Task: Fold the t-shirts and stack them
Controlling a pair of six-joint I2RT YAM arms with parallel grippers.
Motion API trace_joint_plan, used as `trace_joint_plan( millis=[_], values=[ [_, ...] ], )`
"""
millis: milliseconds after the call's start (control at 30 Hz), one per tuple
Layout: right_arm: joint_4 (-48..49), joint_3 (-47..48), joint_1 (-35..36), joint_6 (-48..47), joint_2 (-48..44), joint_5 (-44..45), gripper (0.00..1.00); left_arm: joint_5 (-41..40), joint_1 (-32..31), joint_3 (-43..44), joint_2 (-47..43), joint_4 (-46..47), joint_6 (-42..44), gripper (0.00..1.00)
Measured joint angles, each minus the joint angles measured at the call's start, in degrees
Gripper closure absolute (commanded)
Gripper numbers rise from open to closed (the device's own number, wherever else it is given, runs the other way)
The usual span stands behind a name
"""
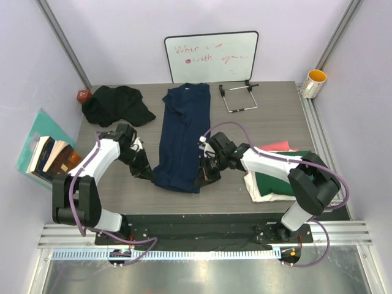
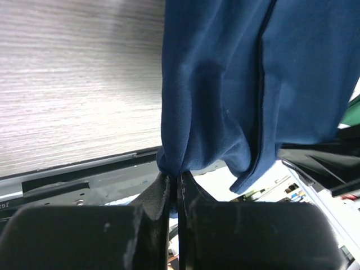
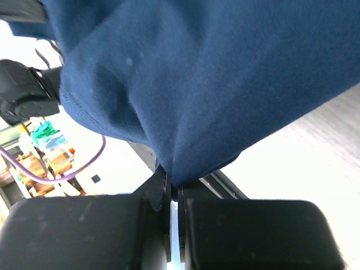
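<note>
The navy t-shirt lies in the middle of the table, folded into a long strip from the far side to the near side. Its collar end is by the whiteboard.

The L gripper is at the near left corner of the shirt. In the wrist pic its fingers are pinched tight on a bunch of blue cloth. The R gripper is at the near right corner, fingers also clamped on the cloth. Both corners are lifted a bit off the table & the cloth sags btw them.

The black t-shirt is in a messy heap at the far left corner. A small red thing sits just beside it.

On the right is a pile of folded shirts. The dark green t-shirt is on top, the cream-white t-shirt is under it, and the pink-red t-shirt peeks out at the far side.

A mug, white outside & yellow inside, stands past the far right corner. Can't tell what's in it. A bent wire frame lies near the whiteboard. Books lean in a teal holder left of the table.
</note>
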Motion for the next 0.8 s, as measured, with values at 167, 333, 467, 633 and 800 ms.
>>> trace_joint_plan(
  millis=[167, 333, 467, 633, 800],
  values=[
    [-2.5, 6.1, -3.2, -1.2, 1.6, 1.3, 0.99, -0.4, 0.0, 3.4, 3.9, 1.0, 0.1, 1.0],
    [-3.2, 12.0, -9.4, -1.9, 5.4, 2.4, 0.99, -1.1, 0.0, 11.7, 10.7, 3.0, 0.0, 0.99],
    [-4.4, 17.9, -13.9, -3.3, 10.9, 3.2, 0.99, -1.0, 0.0, 19.9, 16.9, 6.0, -0.4, 0.99],
    [-7.4, 29.9, -16.8, -6.1, 19.7, 4.0, 0.99, -1.0, 0.0, 32.1, 28.2, 9.0, -1.4, 0.99],
    [-8.7, 37.2, -17.1, -7.0, 25.0, 5.1, 0.99, -0.9, -0.2, 41.5, 37.6, 9.5, -1.6, 0.98]
  ],
)
